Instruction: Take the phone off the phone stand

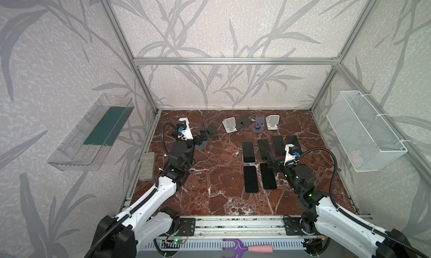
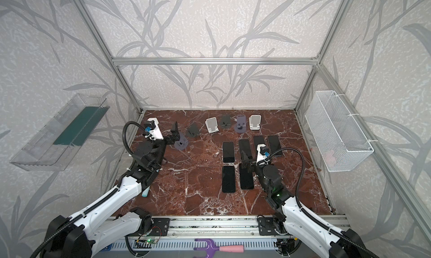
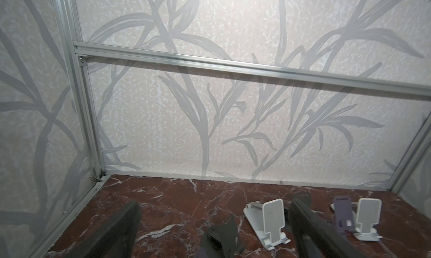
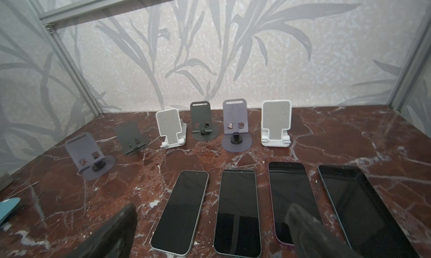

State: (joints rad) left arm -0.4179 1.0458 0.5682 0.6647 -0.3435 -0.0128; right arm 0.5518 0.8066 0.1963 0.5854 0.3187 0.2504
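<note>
A: What lay closest to the lens?

B: A purple fork with a pink handle [image 1: 245,247], flat on the front rail, just off the counter [image 1: 210,193].

A: And the phones?

B: Six phones [image 1: 248,151] lay flat on the counter's right half with their dark screens up. Four made a back row and two lay in front of them. None sat on a stand, and every stand stood bare.

A: Where was the right tool [image 1: 270,160]?

B: It hung just above the phones, near where the two rows met. Its jaws were spread wide and gripped nothing. In the wrist view its fingers [image 4: 121,224] framed the back row.

A: The left tool [image 2: 175,134]?

B: It was well apart from the phones, at the counter's back left. Its jaws were also wide apart and held nothing. It hovered just over a purple stand [image 2: 181,143], with a dark stand [image 2: 193,131] beside it.

A: The other stands?

B: Four stood upright in a line before the back wall: a white stand [image 4: 169,128], a grey one [image 4: 201,121], a second purple one [image 4: 235,121] and another white one [image 4: 276,121].
</note>
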